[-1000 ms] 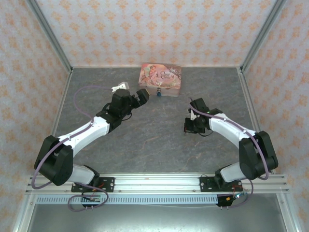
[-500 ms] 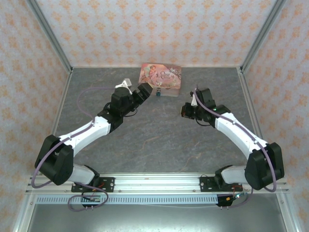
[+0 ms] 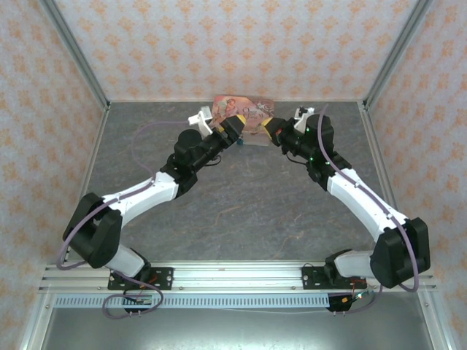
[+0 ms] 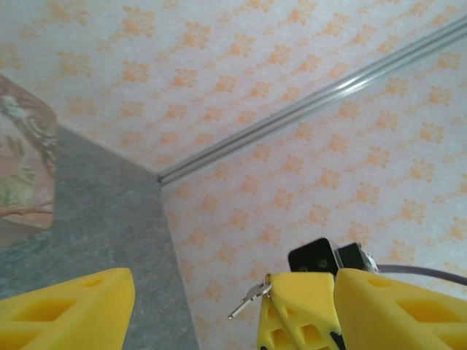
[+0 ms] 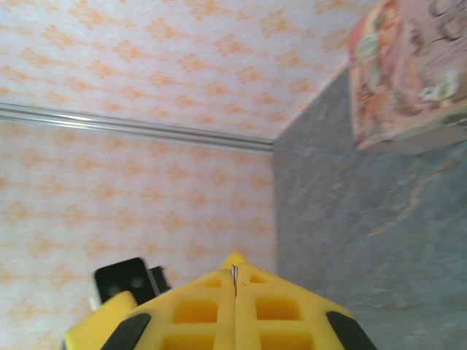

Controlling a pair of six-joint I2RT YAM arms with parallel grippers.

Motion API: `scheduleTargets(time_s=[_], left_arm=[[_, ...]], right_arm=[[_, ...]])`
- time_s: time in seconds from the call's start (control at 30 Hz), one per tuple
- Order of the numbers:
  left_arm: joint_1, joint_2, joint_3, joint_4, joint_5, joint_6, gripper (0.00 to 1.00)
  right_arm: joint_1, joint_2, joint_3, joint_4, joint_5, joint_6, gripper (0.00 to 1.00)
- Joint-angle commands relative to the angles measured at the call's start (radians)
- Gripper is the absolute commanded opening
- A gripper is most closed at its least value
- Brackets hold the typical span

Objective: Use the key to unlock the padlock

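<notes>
Left wrist: left gripper (image 4: 235,310) spread apart — right gripper (image 4: 292,292) close by, clamped on what looks like the key (image 4: 247,297).

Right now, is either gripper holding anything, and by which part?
The right gripper pinches the key by one end, between shut fingertips. The left gripper is open, empty.

Arms: two, a left arm (image 3: 146,193) and a right arm (image 3: 357,197), mounted side by side.
Pincers: two, one per arm, namely the left pincer (image 3: 233,128) and the right pincer (image 3: 273,131).
Yellow fingers (image 4: 73,310): four, two on each pincer.
Padlock (image 3: 238,144): one, small and blue.
Key (image 4: 246,299): one, metal.
Tin (image 3: 248,113): one, pink, with a printed picture on the lid.
Worktop (image 3: 241,211): one, grey.
Wall panels (image 3: 233,44): three, all with the same orange pattern.
</notes>
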Motion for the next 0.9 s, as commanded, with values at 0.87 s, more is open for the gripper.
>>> scheduleTargets(time_s=[0.87], left_arm=[[-0.068, 0.121, 0.133, 0.119, 0.017, -0.036, 0.40]], right_arm=[[-0.001, -0.007, -0.021, 0.103, -0.032, 0.162, 0.00]])
